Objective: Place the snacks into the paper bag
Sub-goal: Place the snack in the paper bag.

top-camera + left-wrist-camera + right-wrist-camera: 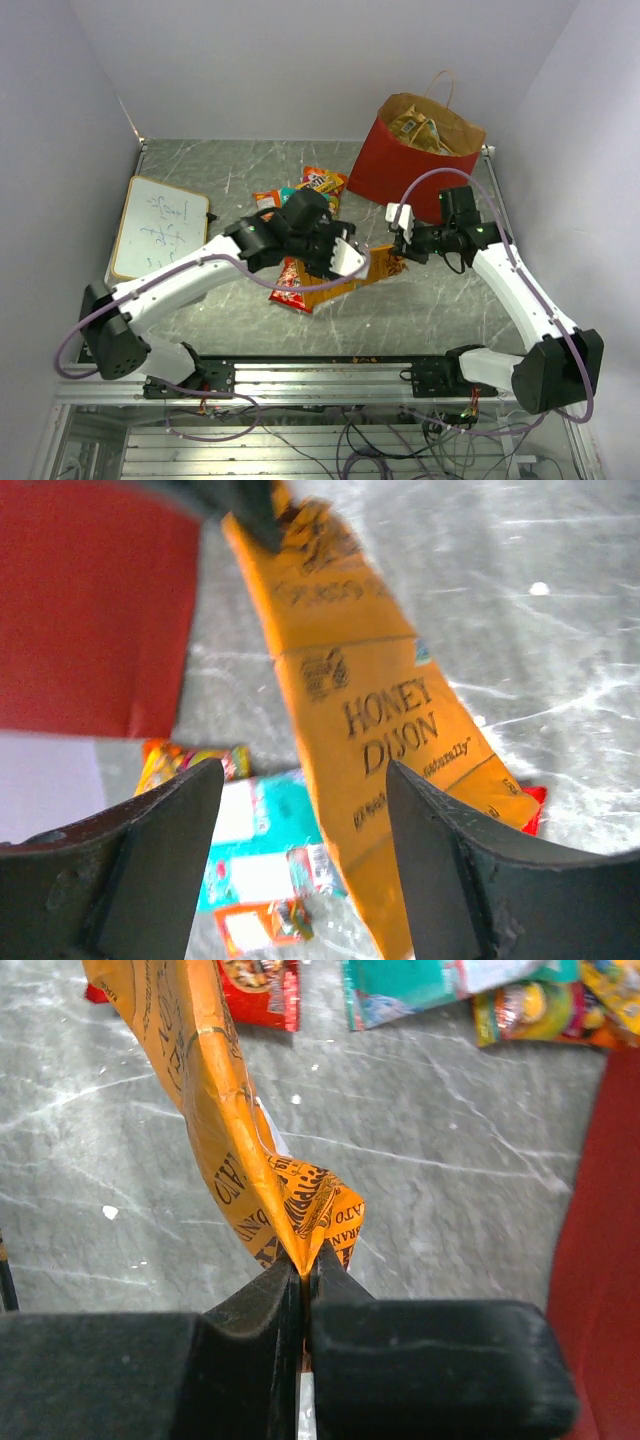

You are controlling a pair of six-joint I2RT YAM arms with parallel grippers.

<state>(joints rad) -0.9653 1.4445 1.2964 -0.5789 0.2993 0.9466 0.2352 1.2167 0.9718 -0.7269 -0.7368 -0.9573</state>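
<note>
Pinched only a corner of the orange Kettle chip bag (pixel 215 1110) in the right gripper (pixel 303 1270), with left gripper (pixel 305 780) spread apart; risked a slip before the paper bag (pixel 400 170).

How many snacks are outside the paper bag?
5: orange chip bag in right gripper, red bag beneath it; teal pack, small orange pack, candy pack past left arm; more may be hidden.

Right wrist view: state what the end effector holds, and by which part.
The right end effector is shut on the large orange crinkly chip bag, pinching a crumpled corner of its end.
</note>
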